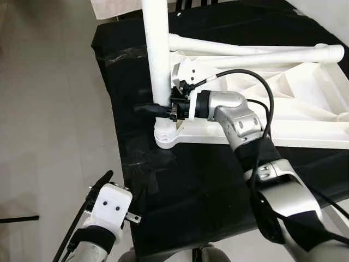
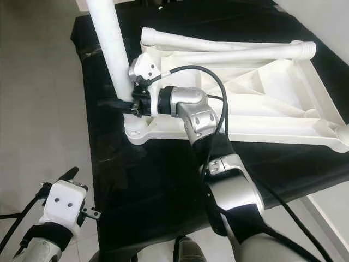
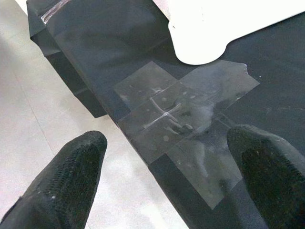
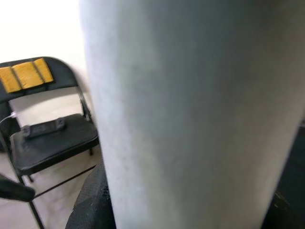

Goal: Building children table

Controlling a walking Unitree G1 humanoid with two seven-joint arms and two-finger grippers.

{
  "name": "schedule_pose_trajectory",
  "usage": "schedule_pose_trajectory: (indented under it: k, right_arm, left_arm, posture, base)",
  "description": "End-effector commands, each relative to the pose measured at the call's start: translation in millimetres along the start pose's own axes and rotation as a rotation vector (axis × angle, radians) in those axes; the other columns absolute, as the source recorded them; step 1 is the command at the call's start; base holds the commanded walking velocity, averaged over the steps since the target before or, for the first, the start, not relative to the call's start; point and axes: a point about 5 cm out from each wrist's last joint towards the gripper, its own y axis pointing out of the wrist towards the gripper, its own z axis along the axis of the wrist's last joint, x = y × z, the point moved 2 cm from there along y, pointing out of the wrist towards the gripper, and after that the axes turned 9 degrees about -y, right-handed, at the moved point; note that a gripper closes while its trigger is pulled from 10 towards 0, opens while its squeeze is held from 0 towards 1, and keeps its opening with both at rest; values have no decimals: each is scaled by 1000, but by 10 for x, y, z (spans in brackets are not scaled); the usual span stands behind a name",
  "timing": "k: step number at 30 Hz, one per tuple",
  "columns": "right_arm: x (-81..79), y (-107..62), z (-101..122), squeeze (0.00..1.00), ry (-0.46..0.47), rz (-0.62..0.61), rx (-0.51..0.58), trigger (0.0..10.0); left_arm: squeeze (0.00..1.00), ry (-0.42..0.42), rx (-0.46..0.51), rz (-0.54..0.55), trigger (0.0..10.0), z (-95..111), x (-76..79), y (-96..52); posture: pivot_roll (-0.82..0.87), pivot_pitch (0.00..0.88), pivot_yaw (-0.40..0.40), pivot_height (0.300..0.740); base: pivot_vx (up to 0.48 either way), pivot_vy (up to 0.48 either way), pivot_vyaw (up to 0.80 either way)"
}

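The right end effector [image 1: 158, 108] is clenched around the upright white table leg [image 1: 154, 49], low on the leg and just above the threaded corner socket [image 1: 165, 134] of the upturned white tabletop [image 1: 305, 117]. The tabletop lies on the black-covered surface [image 1: 185, 191], stretching away behind the right arm. Two loose legs [image 1: 256, 50] rest across it beyond the end effector. The left end effector [image 2: 68, 176] hangs released, fingers [image 3: 71, 176] spread, at the surface's left edge above taped patches [image 3: 176, 119]. A black folding chair [image 4: 47, 133] stands past the gripped leg.
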Motion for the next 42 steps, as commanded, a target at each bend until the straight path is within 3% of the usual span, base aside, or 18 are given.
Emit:
schedule_pose_trajectory:
  k: [1, 6, 13, 14, 15, 16, 18, 23, 29, 33, 35, 39, 42]
  right_arm:
    - [-90, -109, -382, 0, 125, -31, -115, 10000]
    - [-160, -134, -433, 0, 136, -67, -137, 10000]
    - [-230, -161, -656, 0, 227, -295, -290, 10000]
    - [-282, -272, -823, 0, 257, -560, -416, 10000]
    - [-282, -272, -823, 0, 257, -560, -416, 10000]
    - [-362, -367, -896, 0, 274, -698, -475, 10000]
    - [-532, -429, -921, 0, 303, -822, -500, 10000]
    - [-592, -367, -844, 0, 315, -846, -431, 10000]
    - [-656, -318, -804, 0, 320, -840, -421, 10000]
    - [-692, -273, -780, 0, 343, -818, -385, 10000]
    - [-735, -230, -712, 0, 369, -802, -333, 10000]
    - [-749, -220, -686, 0, 368, -796, -311, 10000]
    - [-717, -244, -661, 0, 360, -783, -277, 10000]
  left_arm:
    - [0, 2, -19, 6, 10000, -29, -25, -23]
    - [0, 6, -20, 7, 10000, -33, -36, -18]
    - [0, 11, -22, 10, 10000, -35, -48, -20]
    - [0, 14, -24, 12, 10000, -41, -55, -26]
    - [0, 14, -24, 12, 10000, -41, -55, -26]
    - [0, 15, -25, 13, 10000, -44, -58, -29]
    - [0, 18, -28, 13, 10000, -50, -68, -32]
    - [0, 23, -32, 13, 10000, -61, -87, -37]
    - [0, 27, -34, 6, 10000, -69, -104, -35]
    - [0, 50, -1, 30, 10000, -9, -205, 52]
    - [0, 31, 71, 44, 10000, 153, -351, 226]
    - [0, -4, 103, 45, 10000, 235, -401, 290]
    - [0, -68, 239, -128, 10000, 673, -410, 484]
  posture:
    - [-46, 294, -2, 740]
    - [-43, 290, 1, 740]
    - [-36, 285, -6, 740]
    - [-33, 281, -10, 740]
    - [-33, 281, -10, 740]
    - [-26, 276, -9, 740]
    - [-30, 270, 0, 740]
    - [-29, 257, 9, 740]
    - [-31, 245, 14, 740]
    - [-30, 234, 18, 740]
    - [-33, 227, 17, 740]
    - [-32, 226, 16, 740]
    - [-39, 212, 23, 740]
  base:
    - [0, 0, 0]
    - [0, 0, 0]
    - [0, 0, 0]
    - [0, 0, 0]
    - [0, 0, 0]
    - [0, 0, 0]
    - [0, 0, 0]
    - [0, 0, 0]
    - [0, 0, 0]
    - [0, 0, 0]
    - [0, 0, 0]
    - [0, 0, 0]
    - [0, 0, 0]
